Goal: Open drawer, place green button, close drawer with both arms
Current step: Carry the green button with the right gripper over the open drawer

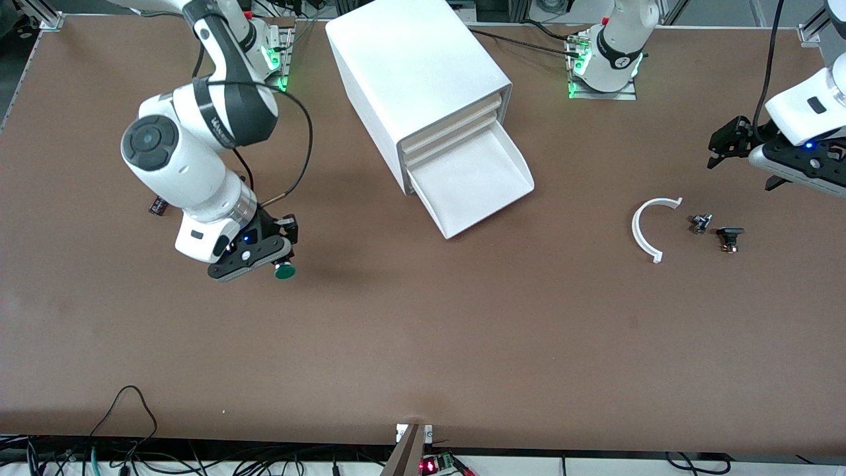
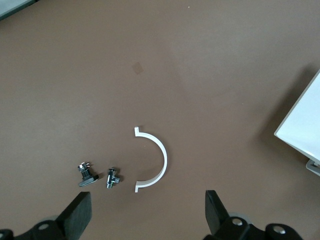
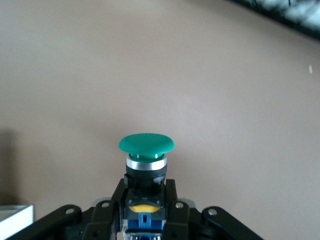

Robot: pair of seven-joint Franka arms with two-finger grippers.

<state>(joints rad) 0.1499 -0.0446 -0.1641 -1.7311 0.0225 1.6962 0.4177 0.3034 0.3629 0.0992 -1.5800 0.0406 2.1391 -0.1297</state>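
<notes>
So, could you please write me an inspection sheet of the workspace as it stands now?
Surface: brown table, bare near the front camera.
Job's things: bottom drawer of the white cabinet is pulled out, nothing seen inside; green-capped button is in the right gripper.
Clutter: white curved piece and two small black parts toward the left arm's end; small dark item by the right arm.
Grippers: right gripper shut on the button above bare table; left gripper open, waiting above the table near the clutter.
Cables: black cable on the right arm; loose wires along the table's near edge.
Surroundings: metal framing at the corners.
</notes>
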